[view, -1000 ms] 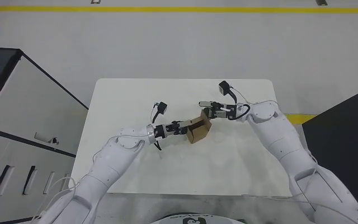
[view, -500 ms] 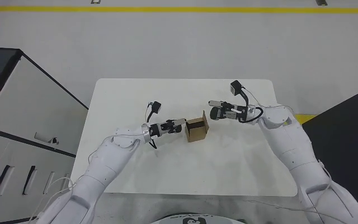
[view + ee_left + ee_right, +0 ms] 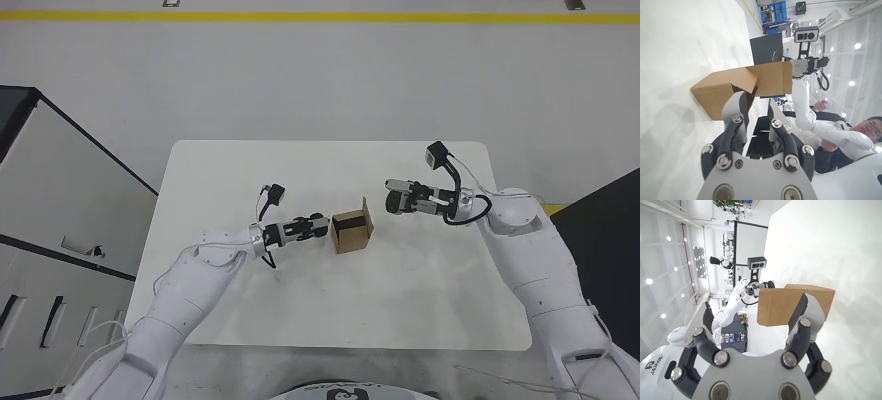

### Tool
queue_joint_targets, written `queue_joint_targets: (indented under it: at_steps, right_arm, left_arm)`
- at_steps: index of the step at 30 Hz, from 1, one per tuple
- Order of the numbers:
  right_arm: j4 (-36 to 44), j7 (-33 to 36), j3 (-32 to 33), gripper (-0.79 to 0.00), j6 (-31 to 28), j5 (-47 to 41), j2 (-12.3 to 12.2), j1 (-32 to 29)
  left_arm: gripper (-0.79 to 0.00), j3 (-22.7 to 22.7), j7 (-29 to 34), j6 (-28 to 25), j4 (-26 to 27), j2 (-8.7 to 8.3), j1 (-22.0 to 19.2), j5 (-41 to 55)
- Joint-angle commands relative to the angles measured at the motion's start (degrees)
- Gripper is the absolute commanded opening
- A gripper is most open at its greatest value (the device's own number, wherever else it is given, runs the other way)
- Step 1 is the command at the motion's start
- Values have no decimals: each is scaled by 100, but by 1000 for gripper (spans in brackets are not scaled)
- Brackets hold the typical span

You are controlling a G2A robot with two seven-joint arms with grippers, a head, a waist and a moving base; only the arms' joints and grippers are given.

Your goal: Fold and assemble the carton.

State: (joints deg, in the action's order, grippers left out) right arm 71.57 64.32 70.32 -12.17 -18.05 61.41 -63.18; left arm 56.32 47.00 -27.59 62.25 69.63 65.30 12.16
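Observation:
A small brown carton (image 3: 353,230) stands on the white table (image 3: 420,300) near its middle, open at the top with one flap upright on its right side. My left gripper (image 3: 318,222) hovers just left of the carton, partly closed and empty. From the left wrist the carton (image 3: 725,89) lies just beyond the left gripper (image 3: 755,106), with a folded inner flap facing it. My right gripper (image 3: 392,197) hangs to the carton's upper right, clear of it, open wide. The right wrist shows the carton (image 3: 780,306) ahead of the right gripper (image 3: 755,311).
A grey cabinet (image 3: 50,170) stands off the table's left side and a dark unit (image 3: 600,250) off its right. A yellow line (image 3: 300,16) runs across the floor beyond. Bare tabletop surrounds the carton on all sides.
Both grippers have drawn back from the carton, the left one to the left and the right one to the right. The carton now stands alone on the table.

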Motion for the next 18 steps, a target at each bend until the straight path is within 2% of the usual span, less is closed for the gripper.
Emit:
queue_joint_targets:
  at_steps: [1, 7, 10, 15, 18]
  right_arm:
    - [18, -80, -5, 0, 15, 34, 1, -23]
    - [144, -385, -55, 0, 234, 554, -28, -84]
    - [182, -443, -67, 0, 273, 636, -33, -68]
    - [182, -443, -67, 0, 273, 636, -33, -68]
    - [182, -443, -67, 0, 273, 636, -33, -68]
  left_arm:
    - [-785, -69, -139, 120, -34, 18, 15, -125]
    - [-785, -283, -423, 308, -363, 128, -108, -104]
    - [-785, -293, -483, 179, -451, 146, -201, -178]
    - [-785, -293, -483, 179, -451, 146, -201, -178]
    - [-785, -318, -682, 438, -354, 149, -139, -350]
